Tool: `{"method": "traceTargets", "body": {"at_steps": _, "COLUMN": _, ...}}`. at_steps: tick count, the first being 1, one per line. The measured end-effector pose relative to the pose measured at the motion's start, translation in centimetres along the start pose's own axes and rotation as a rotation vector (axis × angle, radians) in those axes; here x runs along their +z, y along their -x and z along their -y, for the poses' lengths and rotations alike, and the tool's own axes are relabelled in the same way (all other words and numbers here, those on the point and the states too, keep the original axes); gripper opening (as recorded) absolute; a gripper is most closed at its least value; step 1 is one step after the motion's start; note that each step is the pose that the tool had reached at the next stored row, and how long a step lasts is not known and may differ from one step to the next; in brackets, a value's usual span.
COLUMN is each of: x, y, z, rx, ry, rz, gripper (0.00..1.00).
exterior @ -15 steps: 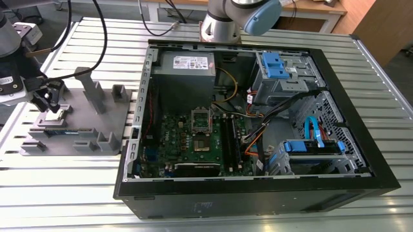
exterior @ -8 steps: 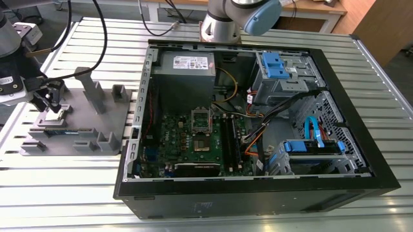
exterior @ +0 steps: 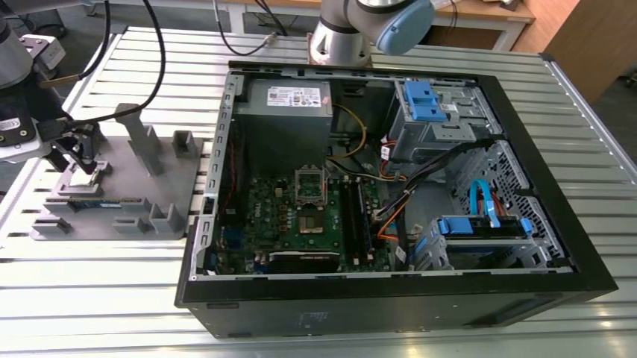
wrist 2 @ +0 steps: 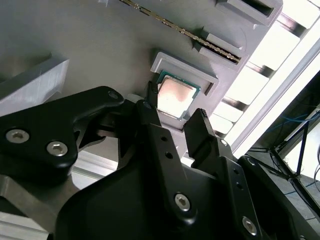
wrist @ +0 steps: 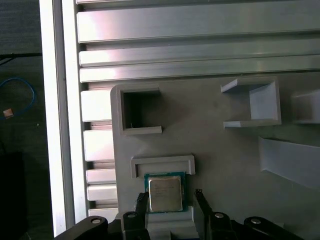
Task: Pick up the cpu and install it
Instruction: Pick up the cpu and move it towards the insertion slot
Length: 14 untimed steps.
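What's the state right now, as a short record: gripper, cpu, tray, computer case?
gripper: open, fingers either side of the cpu; contact cannot be told
cpu: flat in its pocket on the holder tray, metal top up
holder tray: on the slatted table, at the exterior view's left of the computer case
computer case: open, motherboard exposed
stage: cpu not yet lifted

- The holder tray (exterior: pixel 119 173) lay on the slatted table (exterior: pixel 100 298), at the exterior view's left of the open computer case (exterior: pixel 398 302).
- The cpu (wrist: pixel 165 194) sat flat in a walled pocket of the tray, near the tray's edge.
- The gripper (wrist: pixel 170 196) hung over that pocket, one finger on each side of the cpu.
- The memory stick (wrist 2: pixel 170 25) lay in a slot just beside the pocket.
- Inside the case, the motherboard (exterior: pixel 289 216) lay next to the power-supply box (exterior: pixel 279 127).
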<state>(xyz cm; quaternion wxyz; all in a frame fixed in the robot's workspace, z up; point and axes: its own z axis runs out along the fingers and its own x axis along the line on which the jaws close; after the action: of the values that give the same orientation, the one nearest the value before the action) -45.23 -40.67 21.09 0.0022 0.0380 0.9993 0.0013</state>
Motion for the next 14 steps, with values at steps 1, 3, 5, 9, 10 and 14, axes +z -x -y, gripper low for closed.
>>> {"method": "traceTargets", "body": {"at_steps": 1, "x": 0.00, "y": 0.00, "z": 0.00, "rx": 0.000, "ry": 0.0000, "rz": 0.0000, "gripper": 0.49}}
{"method": "traceTargets", "body": {"at_steps": 3, "x": 0.00, "y": 0.00, "z": 0.00, "rx": 0.000, "ry": -0.0001, "rz": 0.0000, "gripper": 0.50}}
{"method": "traceTargets", "body": {"at_steps": 5, "x": 0.00, "y": 0.00, "z": 0.00, "rx": 0.000, "ry": -0.0001, "rz": 0.0000, "gripper": 0.56}}
{"method": "traceTargets", "body": {"at_steps": 9, "x": 0.03, "y": 0.00, "z": 0.00, "rx": -0.002, "ry": -0.0001, "rz": 0.0000, "gripper": 0.56}}
{"method": "traceTargets", "body": {"at_steps": 10, "x": 0.08, "y": 0.00, "z": 0.00, "rx": -0.006, "ry": 0.0001, "rz": 0.0002, "gripper": 0.56}}
{"method": "traceTargets", "body": {"at_steps": 14, "x": 0.32, "y": 0.00, "z": -0.01, "rx": -0.046, "ry": 0.0001, "rz": 0.0000, "gripper": 0.56}}
